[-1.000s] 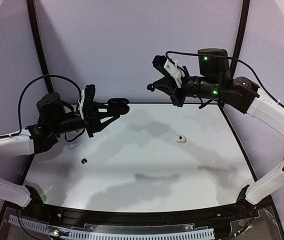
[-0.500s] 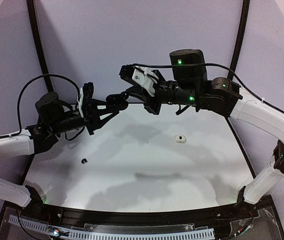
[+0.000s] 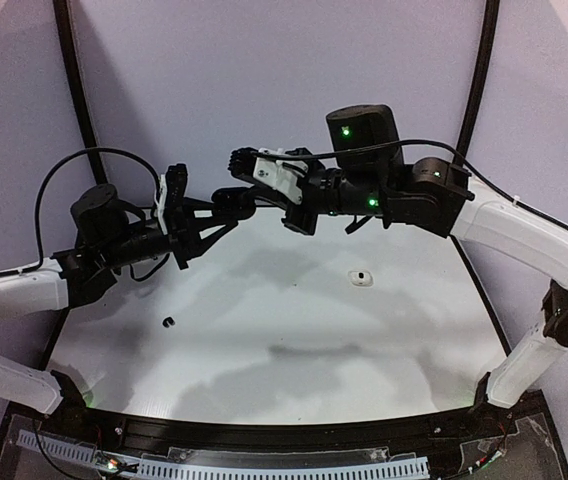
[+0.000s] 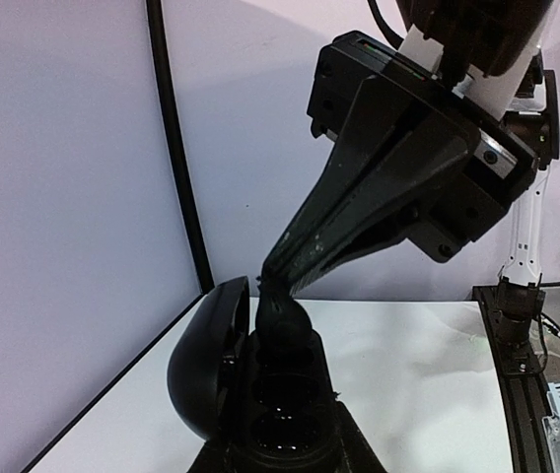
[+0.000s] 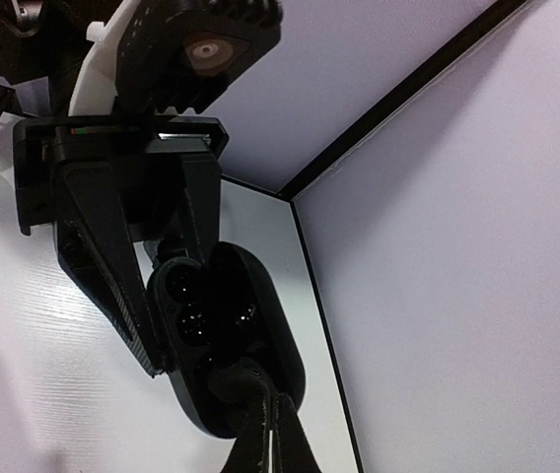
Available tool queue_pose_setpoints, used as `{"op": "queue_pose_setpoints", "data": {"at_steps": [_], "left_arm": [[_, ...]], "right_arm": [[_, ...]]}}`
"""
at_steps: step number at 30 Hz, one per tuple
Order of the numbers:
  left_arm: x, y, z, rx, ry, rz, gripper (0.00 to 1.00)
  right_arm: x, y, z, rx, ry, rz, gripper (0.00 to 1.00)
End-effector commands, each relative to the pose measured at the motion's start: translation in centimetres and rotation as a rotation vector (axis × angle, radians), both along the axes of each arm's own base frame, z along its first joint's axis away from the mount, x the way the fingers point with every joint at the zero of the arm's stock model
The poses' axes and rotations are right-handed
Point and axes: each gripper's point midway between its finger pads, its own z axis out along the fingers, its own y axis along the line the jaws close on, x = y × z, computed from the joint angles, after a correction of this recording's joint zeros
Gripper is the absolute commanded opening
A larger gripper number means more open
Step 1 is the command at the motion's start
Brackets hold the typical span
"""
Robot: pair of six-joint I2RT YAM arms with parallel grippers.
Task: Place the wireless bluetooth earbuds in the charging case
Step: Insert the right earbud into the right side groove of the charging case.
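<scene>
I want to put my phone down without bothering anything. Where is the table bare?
The near middle of the table is bare, between the loose black earbud on the left and the small white item on the right. The far left is crowded: there the left hand holds the open case up and the right hand holds a second earbud at it.

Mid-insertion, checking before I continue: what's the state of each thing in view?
Black charging case: lid open, held by left gripper.
Held black earbud: pinched by right gripper, at the case's socket.
Second black earbud: loose on table.
Small white object: loose on table.
</scene>
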Motion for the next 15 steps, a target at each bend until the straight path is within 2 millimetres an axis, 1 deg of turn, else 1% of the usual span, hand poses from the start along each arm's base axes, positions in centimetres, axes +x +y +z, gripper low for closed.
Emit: {"op": "queue_pose_setpoints", "data": {"at_steps": [1,9,12,13,15], "left_arm": [[-0.1,0.2,1.2,-0.028,-0.018,-0.001,0.01],[0.0,0.4,1.7,-0.045,-0.016,0.011,0.01],[0.0,0.4,1.7,-0.047,-0.014,0.009,0.01],[0.1,0.5,1.8,-0.055,-0.013,0.014,0.01],[0.1,0.6,1.9,-0.061,-0.009,0.020,0.01]], "right_arm": [[-0.4,1.0,0.2,-0.013,-0.028,0.022,0.00],[-0.4,1.2,-1.6,-0.093,-0.050,0.017,0.00],[-0.6,1.6,-2.2,-0.119,-0.056,0.027,0.00],[-0.9,2.1,-2.5,-0.135,-0.064,0.040,0.00],[-1.0,2.1,-2.6,-0.138,-0.064,0.040,0.02]]}}
